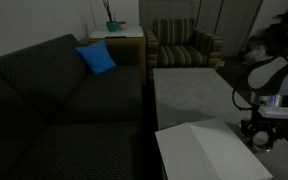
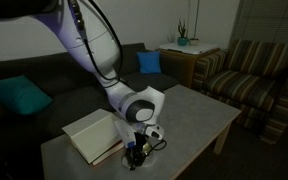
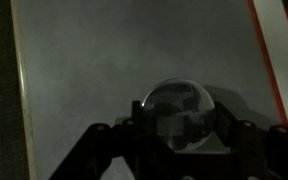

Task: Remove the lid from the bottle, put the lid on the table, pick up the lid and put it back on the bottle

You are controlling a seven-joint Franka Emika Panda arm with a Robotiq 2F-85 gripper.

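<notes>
Clamped fairly wide open with the gripper (image 3: 179,128) on the lid (image 3: 179,105), pinching this round clear cap between both fingers at the lower centre of the wrist view, above the mottled table (image 3: 104,60). Seen low at bottom centre in an exterior view (image 2: 136,150), just beside the white board (image 2: 89,135).

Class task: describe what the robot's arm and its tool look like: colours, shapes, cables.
The arm is white, made of rounded tubular segments; what looks like a thin dark cable runs alongside it. The tool is black, with dark, angular fingers in the wrist view.
</notes>
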